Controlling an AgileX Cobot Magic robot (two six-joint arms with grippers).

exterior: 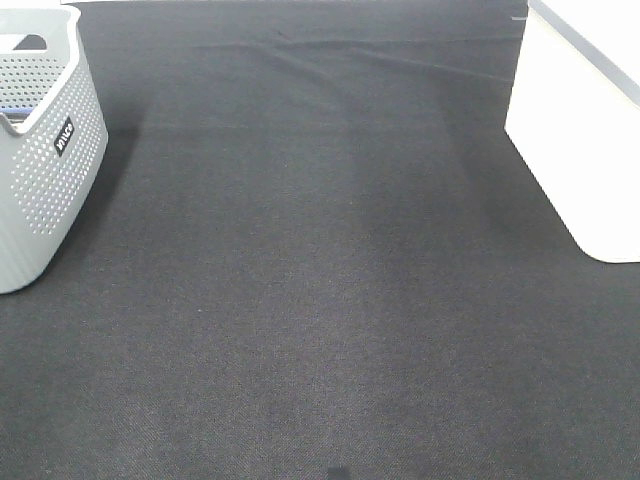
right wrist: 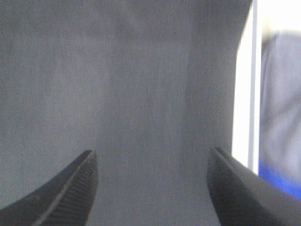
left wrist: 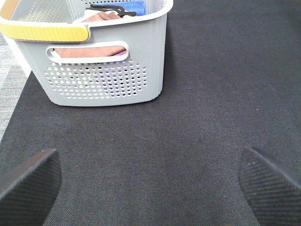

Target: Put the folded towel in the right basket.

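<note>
A grey perforated basket (exterior: 40, 170) stands at the far left of the black mat; the left wrist view shows it (left wrist: 108, 80) with a yellow handle. Inside it lie a reddish-brown folded towel (left wrist: 89, 51) and a blue cloth (left wrist: 131, 6). A white basket (exterior: 580, 130) stands at the right edge. No arm shows in the exterior view. My left gripper (left wrist: 148, 155) is open and empty over the mat, short of the grey basket. My right gripper (right wrist: 151, 154) is open and empty over the mat, with a white edge (right wrist: 242, 94) beside it.
The black mat (exterior: 320, 300) covers the table and has a few creases at the back (exterior: 300, 55). A black thin object (left wrist: 110, 9) lies on the cloths in the grey basket. The right wrist view is blurred, with something blue (right wrist: 282, 181) past the white edge.
</note>
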